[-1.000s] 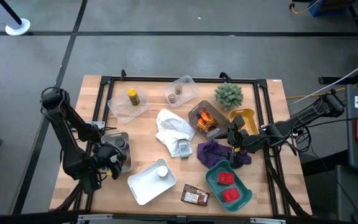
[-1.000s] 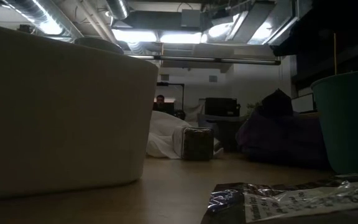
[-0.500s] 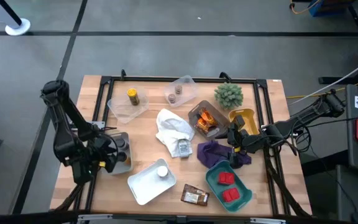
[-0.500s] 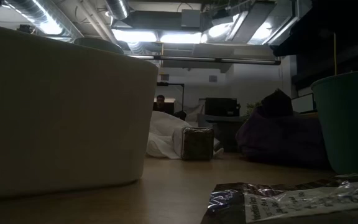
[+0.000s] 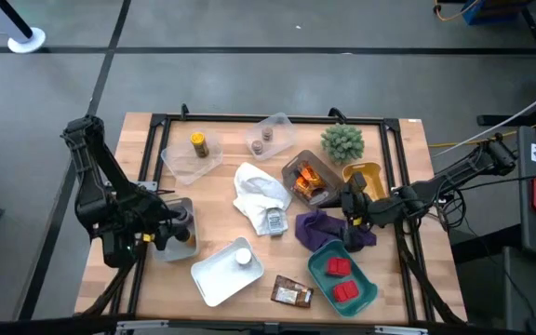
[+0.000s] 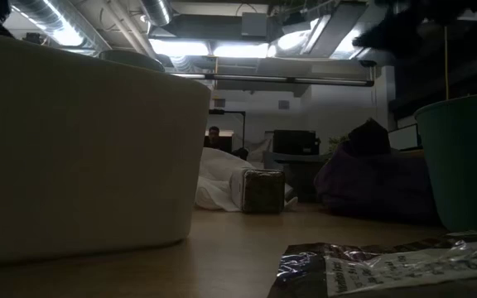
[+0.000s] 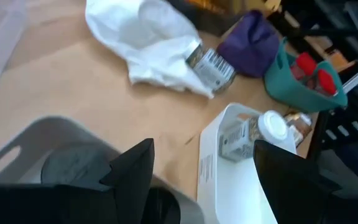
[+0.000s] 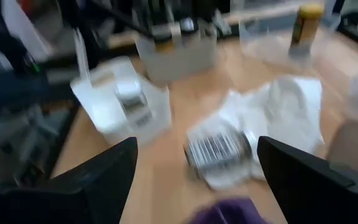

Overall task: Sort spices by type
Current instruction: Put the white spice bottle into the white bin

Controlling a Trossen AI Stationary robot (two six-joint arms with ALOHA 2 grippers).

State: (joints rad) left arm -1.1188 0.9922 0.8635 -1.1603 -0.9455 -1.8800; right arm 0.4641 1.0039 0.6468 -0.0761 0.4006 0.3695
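Spices spread over the table [image 5: 221, 207], sorted in part. Nearest the front edge: brown packet [image 5: 292, 294] flat on the wood, beside a teal tray [image 5: 368, 300] with two red boxes [image 5: 340, 267]. White tray [image 5: 214, 279] just left, holding a white-capped jar [image 5: 242, 257]. Farther in, barcode jar [image 5: 274, 221] lying on its side against the white cloth [image 5: 255, 189], purple cloth [image 5: 316, 227] next to it. Left gripper [image 7: 201, 169] above the grey tray [image 5: 173, 249] at the left edge, fingers part open, nothing held. Right gripper [image 8: 196, 163] over the purple cloth, fingers open wider, empty. Beyond: brown tray [image 5: 291, 168] with orange packets [image 5: 305, 183], yellow tray [image 5: 368, 173], green plant [image 5: 342, 141]. At the far edge, yellow jar [image 5: 198, 143] and brown jar [image 5: 265, 138] in clear trays [image 5: 177, 164].
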